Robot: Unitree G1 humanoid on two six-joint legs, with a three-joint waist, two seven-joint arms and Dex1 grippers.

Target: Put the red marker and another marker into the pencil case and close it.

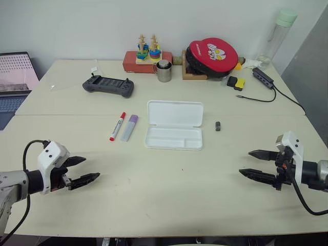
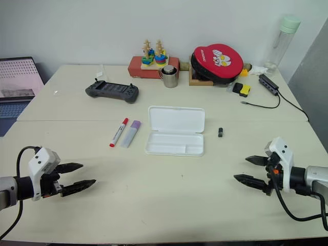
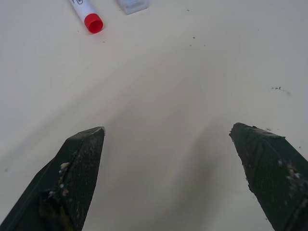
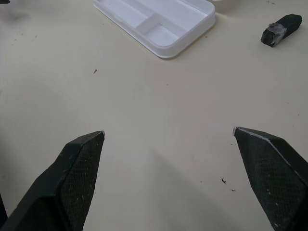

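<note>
Nothing is packed: red marker (image 1: 117,126) and lilac marker (image 1: 129,127) are lying beside the open pencil case (image 1: 174,132), while left tool (image 1: 81,170) and right tool (image 1: 258,164) are hanging released, empty

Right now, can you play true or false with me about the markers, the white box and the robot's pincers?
1. The pencil case lies open on the table. True.
2. The red marker is inside the pencil case. False: it lies on the table to the left of the case.
3. The lilac marker lies right beside the red marker. True.
4. The left pincer is holding the red marker. False: it is open and holds nothing, hanging nearer the robot than the markers.
5. The right pincer is open and holds nothing. True.
6. The pencil case tray is full of pens. False: the tray has nothing in it.
</note>
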